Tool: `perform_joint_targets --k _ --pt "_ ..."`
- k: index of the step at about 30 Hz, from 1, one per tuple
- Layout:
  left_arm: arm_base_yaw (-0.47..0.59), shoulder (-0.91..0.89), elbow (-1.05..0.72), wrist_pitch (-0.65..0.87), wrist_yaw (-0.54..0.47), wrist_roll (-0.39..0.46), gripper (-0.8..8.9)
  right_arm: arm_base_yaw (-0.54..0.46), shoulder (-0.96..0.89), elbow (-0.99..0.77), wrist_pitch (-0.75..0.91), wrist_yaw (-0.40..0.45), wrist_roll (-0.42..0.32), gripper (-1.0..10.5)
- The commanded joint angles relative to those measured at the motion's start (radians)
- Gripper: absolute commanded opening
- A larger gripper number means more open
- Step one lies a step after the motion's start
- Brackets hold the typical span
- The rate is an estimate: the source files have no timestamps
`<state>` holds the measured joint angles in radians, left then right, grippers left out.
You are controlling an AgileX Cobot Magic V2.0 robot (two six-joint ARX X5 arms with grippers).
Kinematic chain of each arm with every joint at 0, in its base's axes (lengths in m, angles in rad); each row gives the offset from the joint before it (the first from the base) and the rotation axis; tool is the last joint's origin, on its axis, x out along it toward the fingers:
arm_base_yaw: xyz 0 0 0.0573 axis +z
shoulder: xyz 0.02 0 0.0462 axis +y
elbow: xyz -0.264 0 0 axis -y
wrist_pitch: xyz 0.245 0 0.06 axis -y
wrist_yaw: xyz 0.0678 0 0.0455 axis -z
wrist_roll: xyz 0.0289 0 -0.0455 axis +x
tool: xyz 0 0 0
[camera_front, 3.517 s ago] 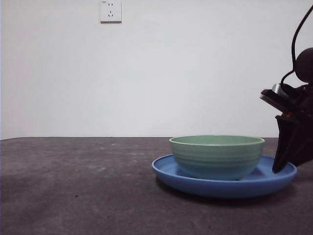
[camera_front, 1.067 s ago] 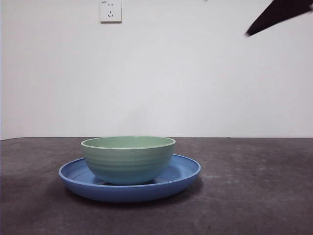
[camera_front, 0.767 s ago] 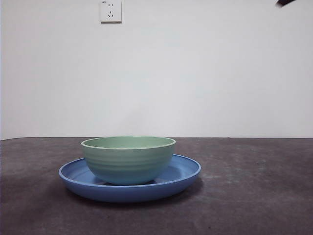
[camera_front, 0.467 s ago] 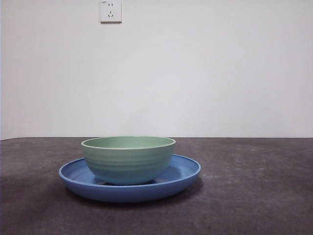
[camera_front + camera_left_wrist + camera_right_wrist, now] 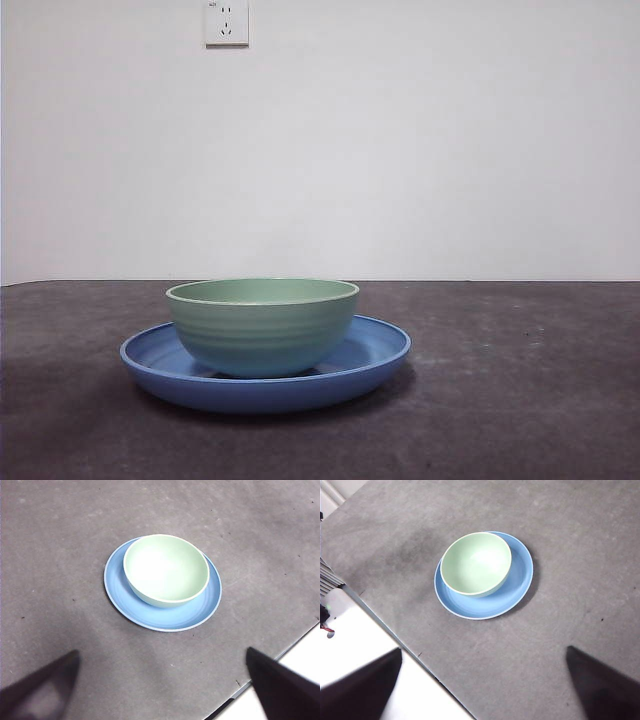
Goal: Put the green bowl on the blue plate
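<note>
The pale green bowl (image 5: 262, 325) rests upright inside the blue plate (image 5: 375, 352) on the dark table, left of centre in the front view. No arm shows in that view. From high above, the left wrist view shows the green bowl (image 5: 166, 570) on the blue plate (image 5: 210, 597), with my left gripper (image 5: 160, 687) open and far from it. The right wrist view likewise looks down on the green bowl (image 5: 475, 563) and the blue plate (image 5: 520, 580), and my right gripper (image 5: 482, 685) is open and empty, well clear of both.
A white wall socket (image 5: 226, 22) sits high on the back wall. The table's edge (image 5: 280, 652) runs well away from the plate in the left wrist view, and another table edge (image 5: 380, 615) with white floor beyond shows in the right wrist view.
Three seconds ago an arm stood at the plate's right side, with plate and bowl further right. Plate and bowl now sit left of centre, and the arm has risen out of view.
</note>
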<state>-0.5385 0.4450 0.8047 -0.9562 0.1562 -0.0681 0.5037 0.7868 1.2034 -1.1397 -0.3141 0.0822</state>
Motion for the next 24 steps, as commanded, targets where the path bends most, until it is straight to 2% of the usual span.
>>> perform_joint_targets --k 1,2,3,24 --pt "-0.003 0.005 0.005 0.01 0.001 -0.001 -0.09 0.008 0.008 0.01 0.002 -0.002 -0.012 0.0" --pt "-0.003 0.005 0.005 0.014 0.001 -0.002 0.35 0.008 0.008 0.01 0.003 -0.003 -0.012 0.4" --pt "-0.003 0.005 0.005 0.015 0.001 -0.002 0.03 0.008 0.008 0.01 0.005 -0.003 -0.012 0.2" --pt "0.013 -0.002 0.0 0.004 0.001 -0.001 0.06 0.009 0.008 0.01 0.051 0.001 -0.012 0.2"
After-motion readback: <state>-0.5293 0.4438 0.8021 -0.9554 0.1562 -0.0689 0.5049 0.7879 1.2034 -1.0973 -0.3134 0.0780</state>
